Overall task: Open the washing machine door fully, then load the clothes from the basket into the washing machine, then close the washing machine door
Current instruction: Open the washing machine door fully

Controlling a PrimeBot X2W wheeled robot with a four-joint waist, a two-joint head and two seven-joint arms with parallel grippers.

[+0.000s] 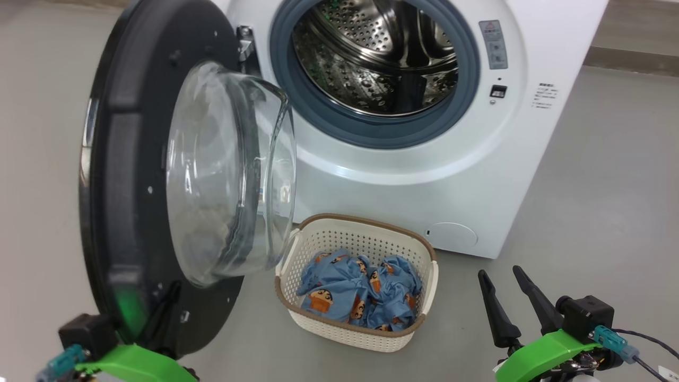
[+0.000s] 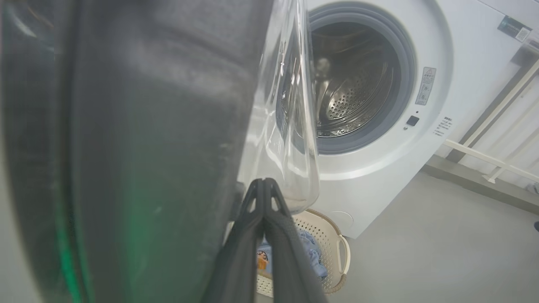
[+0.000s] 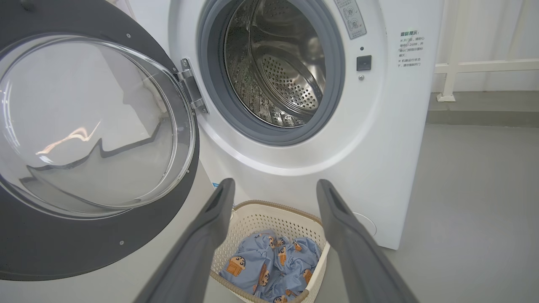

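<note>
Left fingers [image 2: 240,248] pressed together, empty, at washing machine door [image 1: 122,159] — basket [image 1: 366,339] just beside it — right fingers [image 1: 496,313] spread, empty.

Bright, even light with soft shadows. The washing machine door [image 2: 147,126] looms blurred in the left wrist view. Pale reflections streak it in the right wrist view.

Head camera looks down from high onto the washing machine [image 1: 467,175]. Left wrist camera sits tight against the washing machine door [image 2: 147,147], peering past it at the drum [image 2: 349,97]. Right wrist camera, lower and farther back, faces that drum. All three catch the basket [image 1: 366,241].
</note>
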